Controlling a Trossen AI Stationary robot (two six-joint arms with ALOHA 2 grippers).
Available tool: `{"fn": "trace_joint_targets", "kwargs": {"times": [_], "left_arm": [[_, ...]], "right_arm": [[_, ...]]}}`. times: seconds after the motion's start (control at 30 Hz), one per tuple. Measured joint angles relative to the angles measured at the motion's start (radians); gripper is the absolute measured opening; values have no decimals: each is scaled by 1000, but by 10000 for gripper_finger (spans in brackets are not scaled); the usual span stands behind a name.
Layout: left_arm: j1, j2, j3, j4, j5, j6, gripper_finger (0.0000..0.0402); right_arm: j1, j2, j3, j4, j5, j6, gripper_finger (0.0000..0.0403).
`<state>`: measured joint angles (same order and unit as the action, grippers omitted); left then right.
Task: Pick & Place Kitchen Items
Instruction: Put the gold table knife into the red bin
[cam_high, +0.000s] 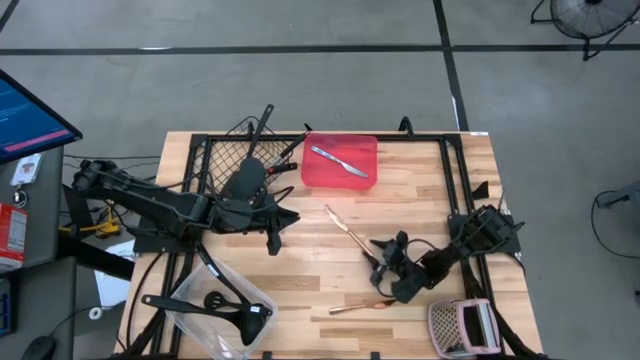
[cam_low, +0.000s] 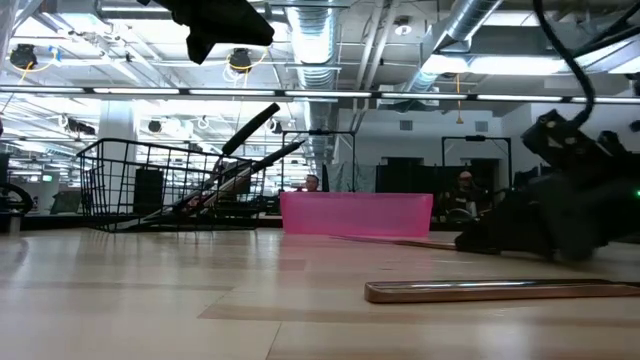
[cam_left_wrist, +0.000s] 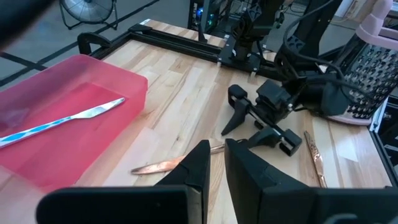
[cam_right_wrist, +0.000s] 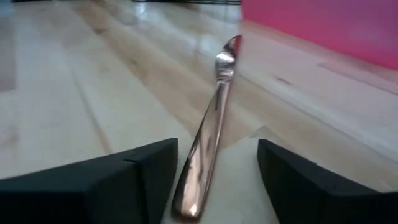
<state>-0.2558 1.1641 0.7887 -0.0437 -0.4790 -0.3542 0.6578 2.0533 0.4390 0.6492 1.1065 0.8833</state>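
Observation:
A copper utensil (cam_high: 350, 231) lies flat on the wood table between the red tray (cam_high: 365, 178) and my right gripper (cam_high: 379, 259). In the right wrist view the open fingers stand on either side of its near handle end (cam_right_wrist: 189, 196), low over the table. A second copper utensil (cam_high: 355, 305) lies nearer the table's front edge. A silver knife (cam_high: 338, 160) lies in the tray. My left gripper (cam_high: 276, 240) hangs above the table's middle left, shut and holding nothing.
A black wire basket (cam_high: 215, 150) with black utensils (cam_high: 255, 150) stands at the far left. A clear tub (cam_high: 255, 297) holding a black ladle (cam_high: 215, 303) sits at the near left. A pinkish grater (cam_high: 460, 325) lies at the near right corner.

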Motion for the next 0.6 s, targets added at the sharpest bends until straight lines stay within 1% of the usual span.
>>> {"fn": "trace_joint_targets", "kwargs": {"times": [0.1, 0.2, 0.4, 0.47, 0.5, 0.6], "left_arm": [[0, 0, 0, 0, 0, 0, 34], [0, 0, 0, 1, 0, 0, 34], [0, 0, 0, 1, 0, 3, 34], [0, 0, 0, 1, 1, 9, 34], [0, 0, 0, 1, 0, 10, 34], [0, 0, 0, 1, 1, 9, 34]], "right_arm": [[-3, 0, 20, -67, 14, 57, 178], [-6, 0, 19, -69, 19, 63, 130], [-56, 0, 19, -68, 17, 64, 51], [-72, 11, 19, -66, 48, 59, 22], [-81, 18, 19, -69, 67, 50, 11], [-105, 18, 19, -65, 72, 42, 2]]}}
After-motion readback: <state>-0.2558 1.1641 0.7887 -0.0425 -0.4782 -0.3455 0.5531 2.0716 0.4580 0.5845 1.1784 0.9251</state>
